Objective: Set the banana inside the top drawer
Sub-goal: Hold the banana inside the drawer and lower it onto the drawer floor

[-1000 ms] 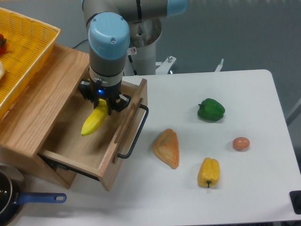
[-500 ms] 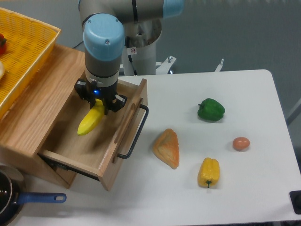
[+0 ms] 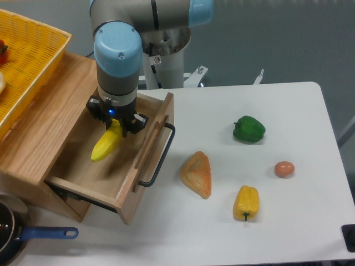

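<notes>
The banana [image 3: 105, 146] is long, curved and plain yellow, and it hangs tilted over the inside of the open top drawer [image 3: 105, 174]. My gripper [image 3: 115, 123] is shut on the banana's upper end, directly above the drawer's floor. The drawer is a light wooden box pulled out of its cabinet, with a black bar handle [image 3: 160, 156] on its front. Whether the banana's lower tip touches the drawer floor cannot be told.
A yellow plastic basket [image 3: 33, 55] sits on the cabinet top at the left. On the white table lie a green pepper [image 3: 249, 128], a pastry [image 3: 197, 173], a yellow bell pepper [image 3: 246, 203] and an egg [image 3: 284, 169]. A blue-handled pan [image 3: 16, 235] sits at the bottom left.
The gripper has moved a little to the left and deeper over the drawer with the banana in it. Nothing on the table has moved.
</notes>
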